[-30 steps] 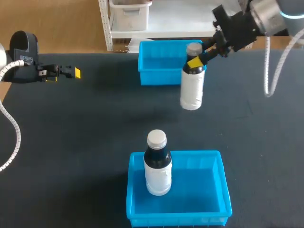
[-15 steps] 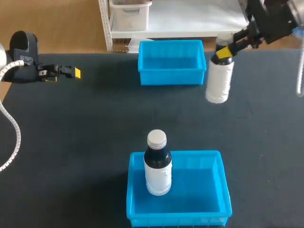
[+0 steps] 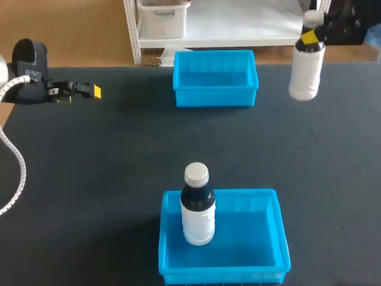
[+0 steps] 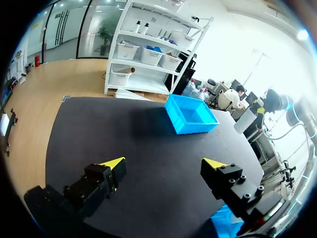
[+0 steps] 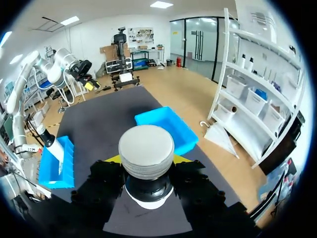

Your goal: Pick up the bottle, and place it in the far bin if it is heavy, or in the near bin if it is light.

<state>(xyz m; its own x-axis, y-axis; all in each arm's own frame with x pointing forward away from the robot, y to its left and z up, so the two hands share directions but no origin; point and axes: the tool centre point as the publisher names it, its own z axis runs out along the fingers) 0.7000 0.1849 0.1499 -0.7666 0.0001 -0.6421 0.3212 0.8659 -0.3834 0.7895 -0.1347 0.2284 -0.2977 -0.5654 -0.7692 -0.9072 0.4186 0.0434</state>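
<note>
Right wrist view: right gripper (image 5: 146, 161) pinching bottle (image 5: 146, 144) neck. Head view: bottle hangs right of far bin (image 3: 214, 95). Left gripper (image 4: 163, 166) spread. Count: two bottles incl. second bottle (image 3: 197, 205), two bins incl. near bin (image 3: 247, 235).

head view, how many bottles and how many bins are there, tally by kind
bottles: 2, a lifted bottle and a standing bottle in the near bin
bins: 2, the near bin and the far bin
total: 4
</note>
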